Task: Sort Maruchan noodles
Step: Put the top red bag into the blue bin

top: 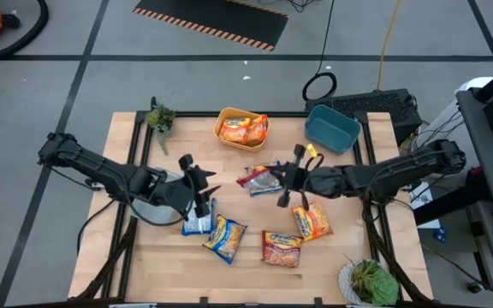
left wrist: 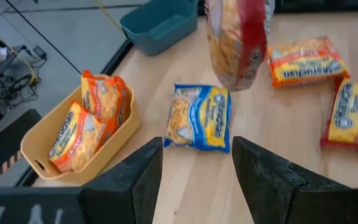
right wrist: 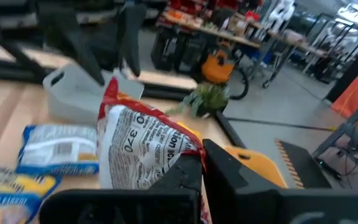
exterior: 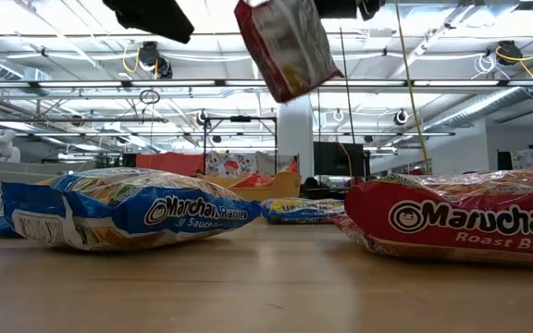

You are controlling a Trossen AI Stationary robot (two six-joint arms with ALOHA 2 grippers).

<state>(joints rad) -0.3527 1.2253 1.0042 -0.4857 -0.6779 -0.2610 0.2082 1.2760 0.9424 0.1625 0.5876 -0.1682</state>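
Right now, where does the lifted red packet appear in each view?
High: red packet at table middle, in the right gripper.
Low: hanging at top centre.
Left wrist: top centre, above the table.
Right wrist: centre, close before the fingers.
Landmark: yellow bin, beyond the packet in high, at the left in left wrist.

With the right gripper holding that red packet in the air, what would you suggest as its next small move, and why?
Probably carry it toward a bin. The right gripper is shut on the red packet, which hangs clear of the table. Which bin is unclear: the yellow bin holds orange packets, so perhaps the teal bin.
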